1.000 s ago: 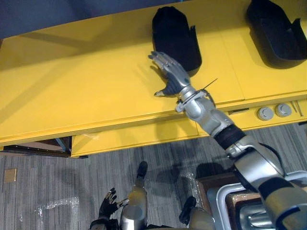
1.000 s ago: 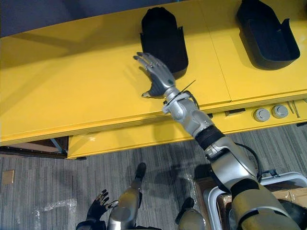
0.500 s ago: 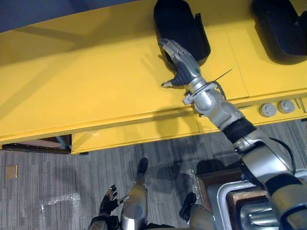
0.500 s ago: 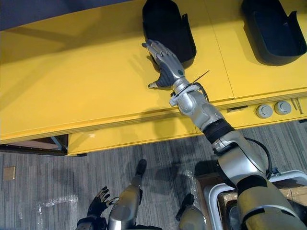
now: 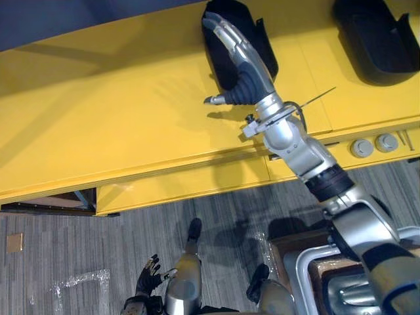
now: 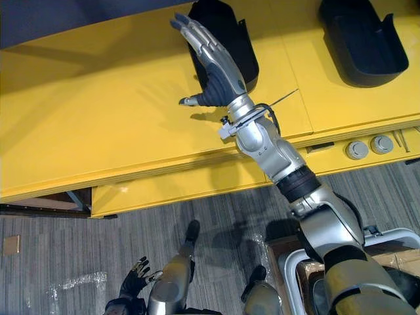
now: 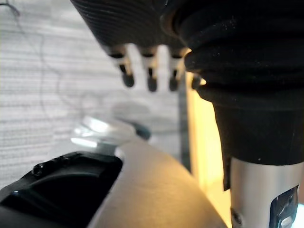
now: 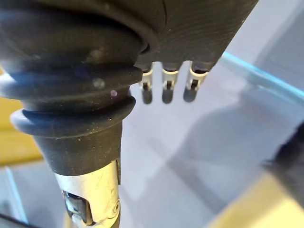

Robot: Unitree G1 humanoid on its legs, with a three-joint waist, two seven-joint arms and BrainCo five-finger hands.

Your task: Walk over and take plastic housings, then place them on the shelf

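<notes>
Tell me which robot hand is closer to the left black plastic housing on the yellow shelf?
Right. The right hand, fingers straight, reaches over the black plastic housing. The left hand hangs low above the grey carpet floor, far from it.

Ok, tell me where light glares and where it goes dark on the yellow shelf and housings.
Left eye view: the yellow shelf carries a pale sheen mid-surface and a darker band along its back edge, at left; the left housing reads near flat black, the right housing shows its inner walls and floor in dark grey. Right eye view: the same.

Matt black plastic housings (image 6: 357,49) on smooth yellow shelf (image 5: 98,118).
</notes>
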